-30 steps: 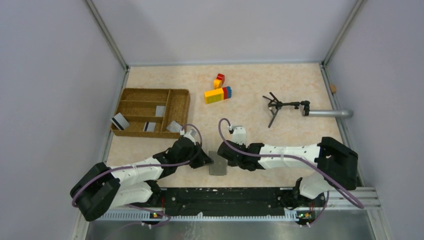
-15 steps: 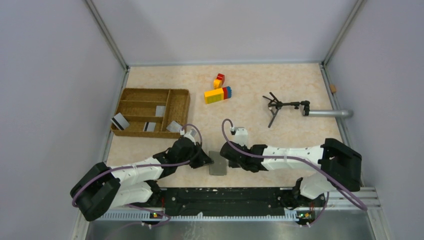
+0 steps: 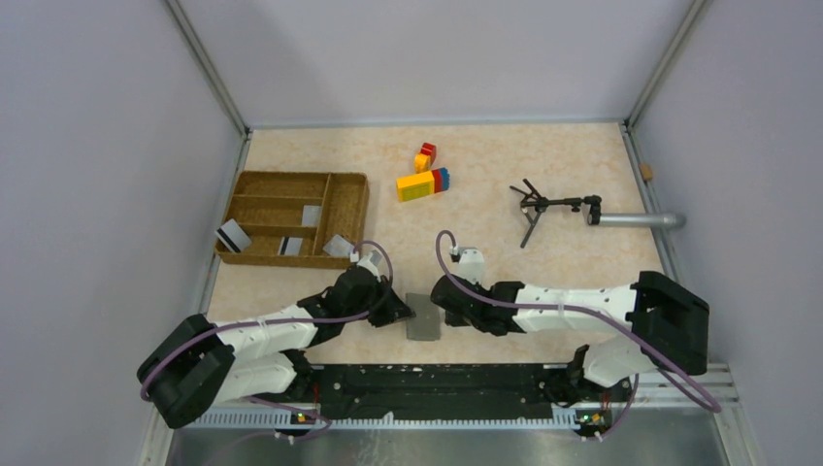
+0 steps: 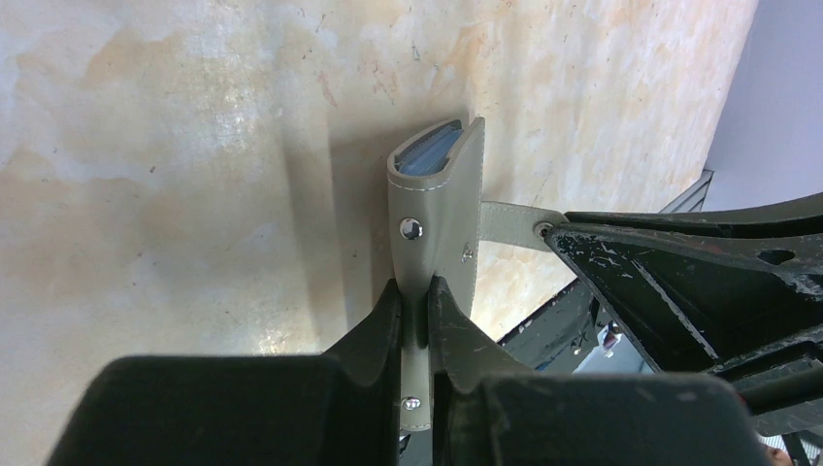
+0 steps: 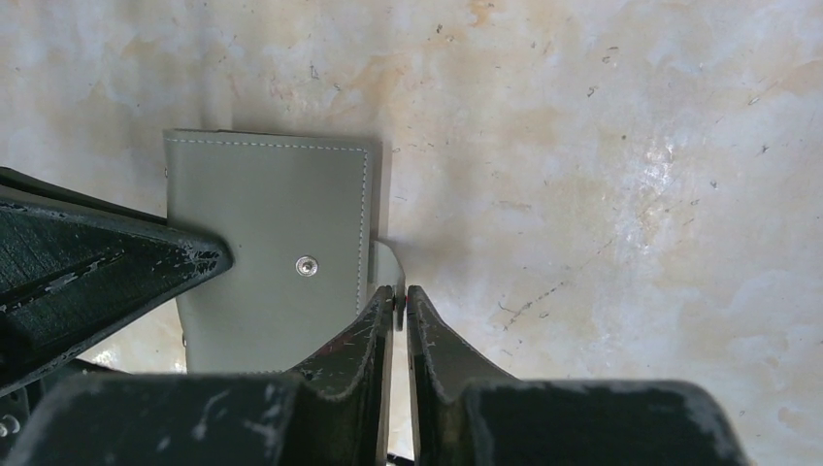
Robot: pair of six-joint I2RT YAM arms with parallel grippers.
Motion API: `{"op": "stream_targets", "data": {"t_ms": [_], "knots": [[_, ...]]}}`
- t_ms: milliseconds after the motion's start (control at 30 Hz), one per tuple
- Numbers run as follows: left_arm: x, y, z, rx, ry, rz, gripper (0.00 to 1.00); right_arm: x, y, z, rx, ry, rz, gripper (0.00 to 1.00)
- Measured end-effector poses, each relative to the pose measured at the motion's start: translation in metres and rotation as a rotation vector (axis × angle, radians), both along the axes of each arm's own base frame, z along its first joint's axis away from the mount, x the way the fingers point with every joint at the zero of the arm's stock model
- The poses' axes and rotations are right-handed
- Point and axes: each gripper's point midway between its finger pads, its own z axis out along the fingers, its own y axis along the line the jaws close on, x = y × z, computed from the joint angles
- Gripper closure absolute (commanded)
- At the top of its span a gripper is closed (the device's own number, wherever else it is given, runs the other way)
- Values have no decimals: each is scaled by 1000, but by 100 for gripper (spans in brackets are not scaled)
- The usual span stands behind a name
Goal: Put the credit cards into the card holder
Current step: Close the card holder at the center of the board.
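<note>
The card holder (image 3: 423,318) is a flat grey wallet lying near the table's front edge, between my two grippers. My left gripper (image 4: 415,291) is shut on one edge of the card holder (image 4: 437,204), whose blue-grey inner panel shows at the far end. The right gripper (image 5: 399,296) is shut on the thin closing strap (image 5: 386,260) at the side of the card holder (image 5: 272,243). Several silver-grey credit cards (image 3: 230,235) lie in the wicker tray, one (image 3: 311,215) in a middle compartment, others (image 3: 289,246) along its front.
The brown wicker tray (image 3: 254,184) stands at the left. Coloured toy bricks (image 3: 423,183) sit at the back centre. A small black tripod (image 3: 540,207) and a grey tube (image 3: 641,220) lie at the right. The black rail (image 3: 437,388) runs along the front edge.
The right arm has drifted slightly to the right while its gripper stays at the card holder's strap. The left arm and the card holder have not moved.
</note>
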Motion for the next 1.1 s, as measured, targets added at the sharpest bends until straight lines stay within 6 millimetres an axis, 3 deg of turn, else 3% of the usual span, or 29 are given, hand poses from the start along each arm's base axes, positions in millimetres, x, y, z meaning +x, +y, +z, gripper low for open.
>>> {"op": "stream_targets", "data": {"t_ms": [567, 700, 1100], "knots": [[0, 0, 0, 0, 0, 0, 100, -4, 5, 4, 52, 9, 11, 94], [0, 0, 0, -1, 0, 0, 100, -4, 6, 5, 61, 11, 15, 100], [0, 0, 0, -1, -1, 0, 100, -2, 5, 1, 52, 19, 6, 97]]}}
